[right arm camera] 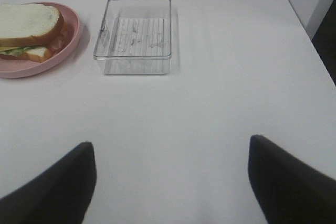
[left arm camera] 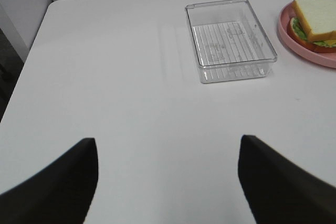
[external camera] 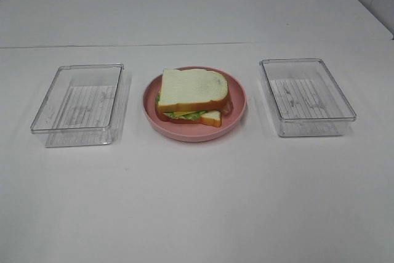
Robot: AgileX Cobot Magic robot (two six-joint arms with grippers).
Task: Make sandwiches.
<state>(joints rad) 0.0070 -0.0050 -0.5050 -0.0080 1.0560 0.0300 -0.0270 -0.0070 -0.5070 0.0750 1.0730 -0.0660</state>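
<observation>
So here's the layout on the white table (external camera: 197,201), going left to right in the high view. At about 9 o'clock from the middle sits a clear plastic tray (external camera: 79,104), nothing in it, just the ribbed floor showing through. Dead centre is the round pink plate (external camera: 239,104) with the sandwich (external camera: 192,97) stacked on it: a thick white bread slice with an orange-brown crust on top, a bit of green lettuce (external camera: 196,114) and yellow cheese (external camera: 180,114) peeking out at the 6 o'clock edge, and a second bread slice underneath. The top slice sits slightly skewed against the bottom one. Over at 3 o'clock is a second clear tray (external camera: 306,95), also holding nothing.

Neither arm shows in the high view. The left gripper (left arm camera: 168,182) has its fingers (left arm camera: 58,182) spread wide with nothing between them, hanging over bare table well short of the left tray. Same deal with the right gripper (right arm camera: 170,182): released, wide apart, empty, well away from the right tray.
</observation>
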